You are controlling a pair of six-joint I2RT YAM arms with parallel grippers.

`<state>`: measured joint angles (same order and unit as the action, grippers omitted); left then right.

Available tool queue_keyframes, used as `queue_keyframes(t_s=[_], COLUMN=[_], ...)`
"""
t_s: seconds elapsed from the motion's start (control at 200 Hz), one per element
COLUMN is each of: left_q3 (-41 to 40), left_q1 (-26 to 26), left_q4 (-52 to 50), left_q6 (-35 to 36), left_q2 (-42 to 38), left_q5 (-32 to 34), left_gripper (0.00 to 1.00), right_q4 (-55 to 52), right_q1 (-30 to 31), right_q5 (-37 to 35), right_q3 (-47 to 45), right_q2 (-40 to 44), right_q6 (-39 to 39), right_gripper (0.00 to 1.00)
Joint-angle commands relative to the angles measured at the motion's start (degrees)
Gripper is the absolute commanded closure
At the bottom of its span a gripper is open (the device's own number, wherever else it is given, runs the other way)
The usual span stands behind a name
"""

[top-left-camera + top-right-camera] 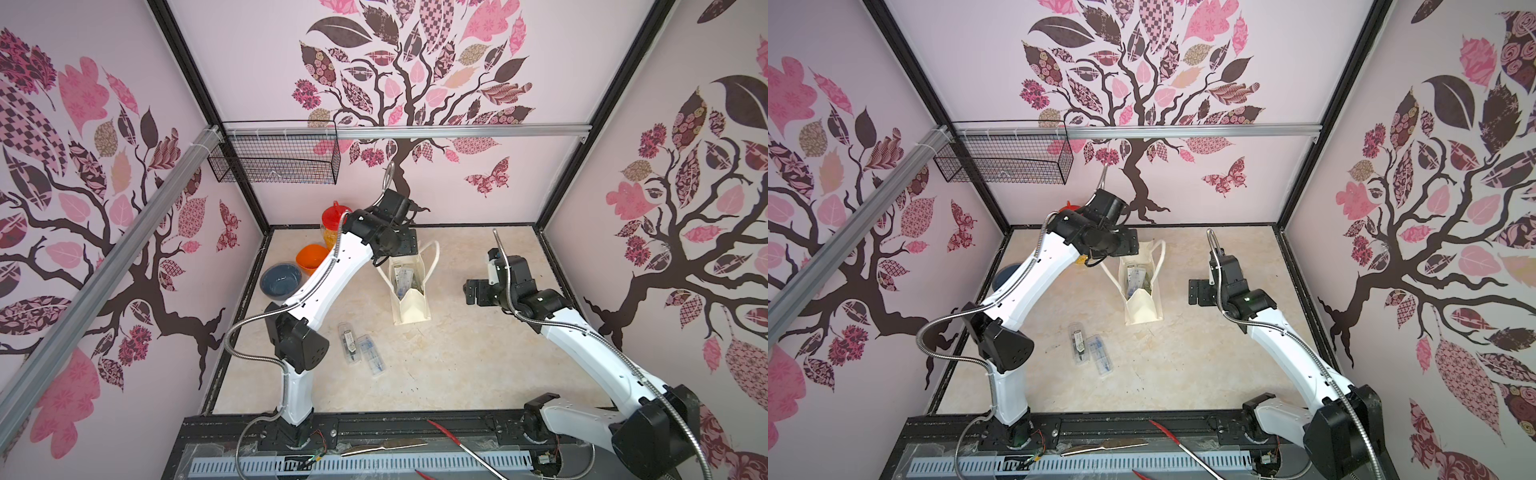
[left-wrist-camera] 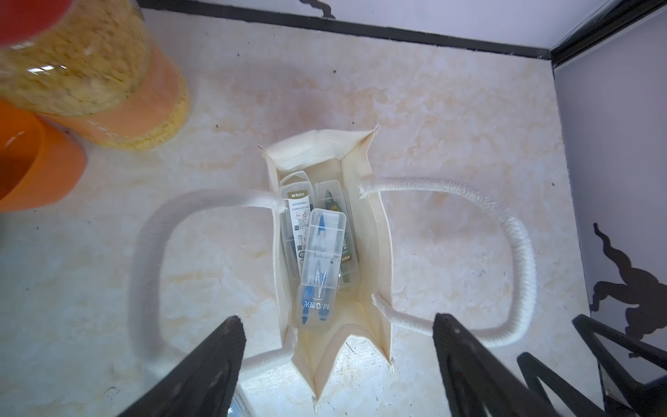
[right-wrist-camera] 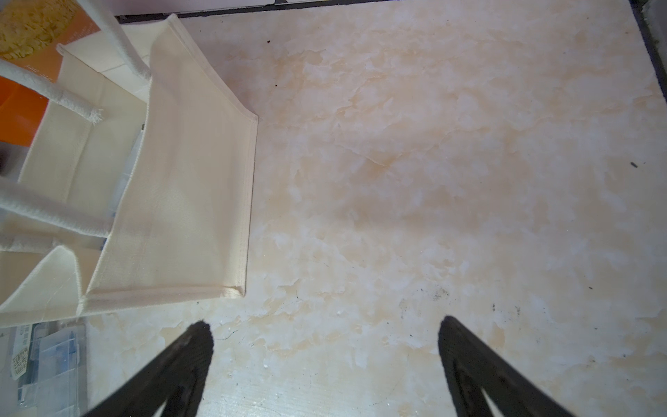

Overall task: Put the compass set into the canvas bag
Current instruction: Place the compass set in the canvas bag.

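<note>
The cream canvas bag [image 1: 409, 305] [image 1: 1142, 309] stands upright mid-table with its mouth open and its handles splayed. In the left wrist view, three clear compass set cases lie inside the canvas bag [image 2: 375, 231]; the blue compass set [image 2: 321, 267] is on top. My left gripper [image 2: 337, 319] [image 1: 405, 245] hovers over the bag, open, with nothing between its fingers. Two more compass set cases [image 1: 348, 343] [image 1: 371, 354] lie flat on the table in front of the bag. My right gripper [image 3: 325, 323] [image 1: 473, 291] is open and empty over bare table, to the right of the bag [image 3: 180, 180].
A red-lidded jar [image 1: 334, 224], an orange bowl [image 1: 311, 255] and a blue-grey bowl [image 1: 281, 280] stand at the back left beside my left arm. A wire basket [image 1: 274, 158] hangs on the back wall. A knife [image 1: 382, 446] lies on the front rail.
</note>
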<state>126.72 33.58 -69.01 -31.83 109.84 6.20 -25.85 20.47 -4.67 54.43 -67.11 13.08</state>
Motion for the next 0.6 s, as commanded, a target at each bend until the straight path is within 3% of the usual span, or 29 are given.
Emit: queue_keyframes(t_s=[0.0,0.19,0.39,0.59], left_q3=[-0.22,-7.94,-15.03,-31.89], left_q1=[-2.04,-5.67,-13.56,-20.33], left_q4=[-2.95,-2.36,-3.87,-2.40], left_q6=[0.67,1.21,1.36,0.75], left_q2=[-2.72,-11.81,-19.74,-26.85], left_q5=[1.61,5.31,5.31,1.79], left_gripper=[0.14,0.14,0.14,0.14], right_q4=[-0.42,-0.78,-1.35,-1.44], right_q1=[-0.22,-0.18,-0.20,-0.22], right_q5=[0.29,0.17,0.14,-0.17], right_q3=[2.20,2.89,3.23,2.70], right_q2=[1.37,2.01,2.38,2.86], right_q6=[0.11,-0.12,-0.07,-0.21], right_gripper=[0.00,0.00,0.00,0.00])
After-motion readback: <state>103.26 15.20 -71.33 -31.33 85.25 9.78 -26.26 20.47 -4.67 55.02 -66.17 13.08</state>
